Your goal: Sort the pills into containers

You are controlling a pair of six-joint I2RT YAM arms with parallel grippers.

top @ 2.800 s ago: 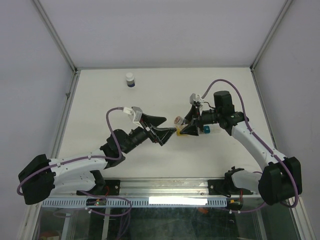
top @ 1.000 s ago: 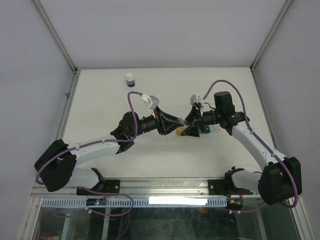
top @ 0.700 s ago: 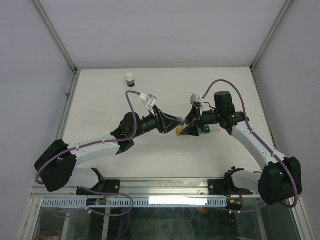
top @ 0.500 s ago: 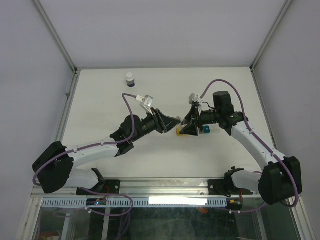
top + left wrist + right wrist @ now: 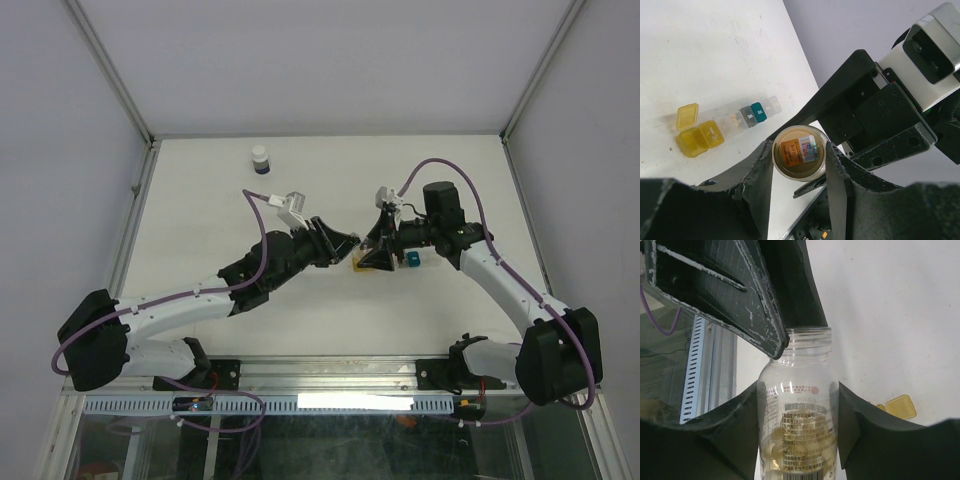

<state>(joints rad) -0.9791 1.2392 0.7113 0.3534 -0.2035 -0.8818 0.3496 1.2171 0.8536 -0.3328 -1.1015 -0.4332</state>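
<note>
My right gripper pinched the capped pill bottle. My left gripper, at the bottle's mouth, pinched a round cap. The containers lay on the surface beneath the bottle, with the yellow lid open.

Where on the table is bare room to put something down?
Free: the far right corner; the left side between small bottle and left arm; the near middle between the arms. Crowded: the centre, where left end effector and right end effector meet by the containers.
</note>
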